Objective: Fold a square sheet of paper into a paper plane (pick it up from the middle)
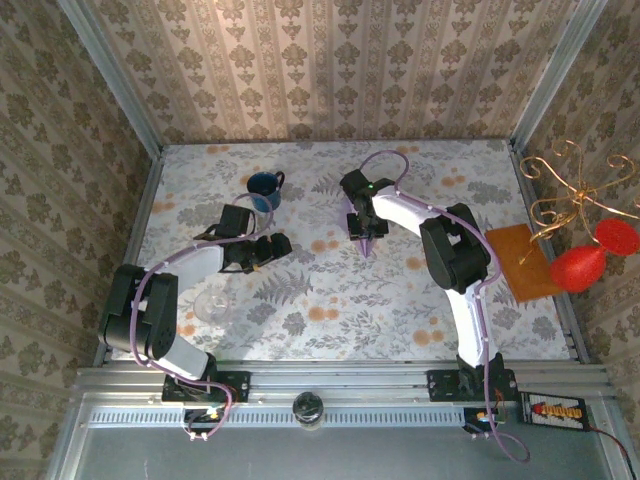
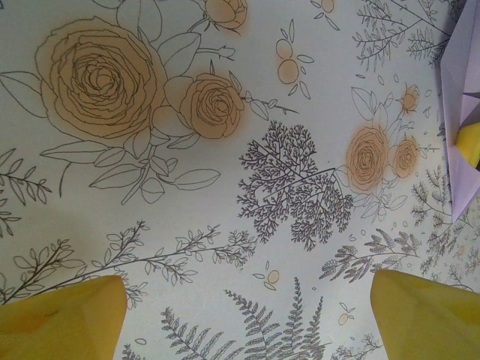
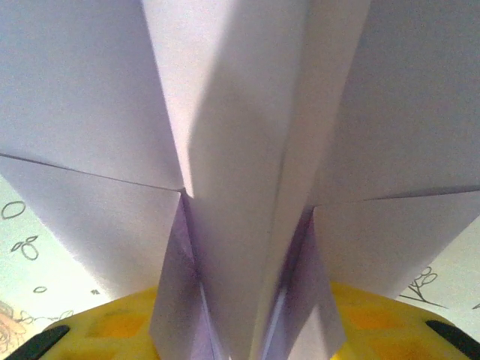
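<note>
slim pale lilac paper plane [image 1: 368, 241] lies just right of centre in the top view, under the right gripper [image 1: 362, 218], whose jaw state i cannot tell; left gripper [image 2: 247, 315] gapes empty. best to let go slowly, lifting straight up.

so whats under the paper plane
Floral tablecloth shows past the wings of the paper plane, and yellow pads of the right gripper sit at its keel. What's directly beneath is covered.

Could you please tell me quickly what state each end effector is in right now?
Left end effector: open, holding nothing.
Right end effector: against the pale lilac folded paper plane; open or shut cannot be told.
</note>
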Robot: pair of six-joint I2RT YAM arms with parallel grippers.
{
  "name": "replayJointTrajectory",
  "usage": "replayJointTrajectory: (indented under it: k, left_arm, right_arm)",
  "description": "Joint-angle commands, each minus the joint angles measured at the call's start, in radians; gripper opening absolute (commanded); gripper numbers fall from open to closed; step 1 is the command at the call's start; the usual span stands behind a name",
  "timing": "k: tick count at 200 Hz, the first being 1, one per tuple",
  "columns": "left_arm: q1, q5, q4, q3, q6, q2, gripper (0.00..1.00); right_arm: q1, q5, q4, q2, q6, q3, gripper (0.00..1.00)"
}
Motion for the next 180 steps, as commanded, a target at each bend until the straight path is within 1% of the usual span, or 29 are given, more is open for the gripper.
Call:
replayJointTrajectory:
  k: [1,62,85,111,135,164,180]
  left_arm:
    - [-0.006,-0.002,-0.014,0.008,0.022,0.001,0.86]
    - [0.000,-0.048,-0.039,0.010,0.032,-0.044,0.88]
    - [0.012,-0.055,-0.048,0.013,0.033,-0.069,0.88]
    - [0.038,-0.058,-0.053,0.041,0.037,-0.111,0.88]
    - [0.059,-0.090,-0.066,0.081,0.054,-0.159,0.89]
    - [0.092,-0.160,-0.092,0.120,0.090,-0.220,0.91]
    - [0.117,-0.204,-0.105,0.127,0.114,-0.258,0.92]
  right_arm:
    - [-0.007,0.095,-0.024,0.072,0.022,0.004,0.44]
    - [-0.020,0.087,-0.005,0.123,0.036,0.068,0.46]
    - [-0.020,0.068,-0.002,0.103,0.043,0.077,0.46]
    - [-0.020,0.048,0.026,0.020,0.046,0.064,0.48]
    - [-0.022,0.046,0.066,-0.091,0.045,0.019,0.50]
    - [-0.022,0.060,0.133,-0.243,0.042,-0.079,0.57]
    - [-0.023,0.080,0.183,-0.334,0.041,-0.157,0.63]
